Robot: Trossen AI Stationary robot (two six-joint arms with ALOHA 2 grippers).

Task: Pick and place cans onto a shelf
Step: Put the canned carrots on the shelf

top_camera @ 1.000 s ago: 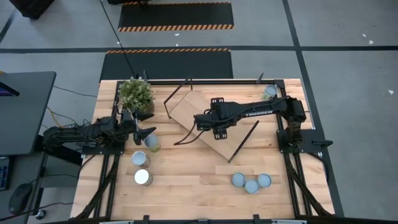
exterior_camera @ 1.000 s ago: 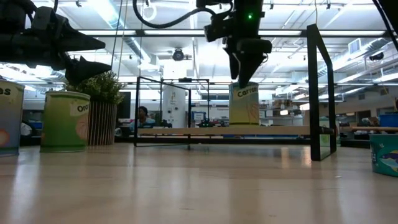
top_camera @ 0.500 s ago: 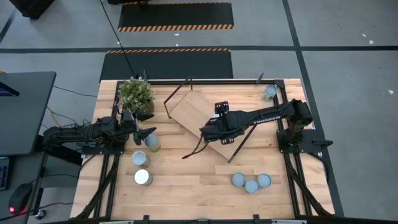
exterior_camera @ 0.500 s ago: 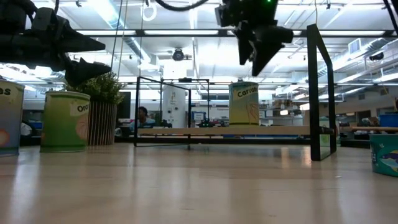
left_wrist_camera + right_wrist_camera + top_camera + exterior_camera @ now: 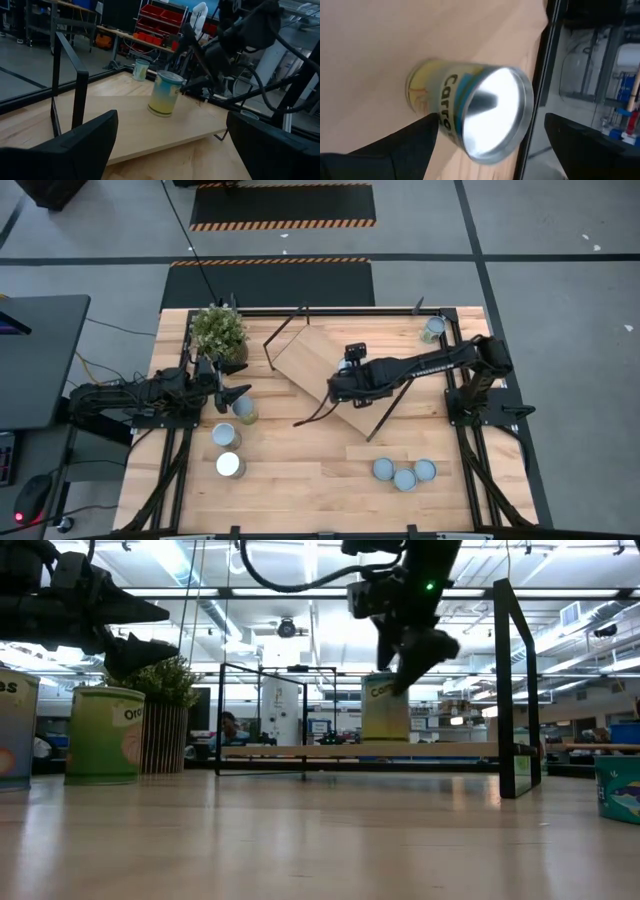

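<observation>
High view: can (image 5: 345, 366) mid-shelf (image 5: 310, 355), edges clear.

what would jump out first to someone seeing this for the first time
Most striking is the shelf lying askew across the middle of the table, with one can standing on it. The right tool hangs open right above that can, not gripping it. Next, the leafy plant at the far left corner, and the left tool waiting open over a can near it.

Yellow-and-blue labelled can (image 5: 470, 112) with silvery top stands on the light-wood shelf (image 5: 320, 375), black-framed.
</observation>
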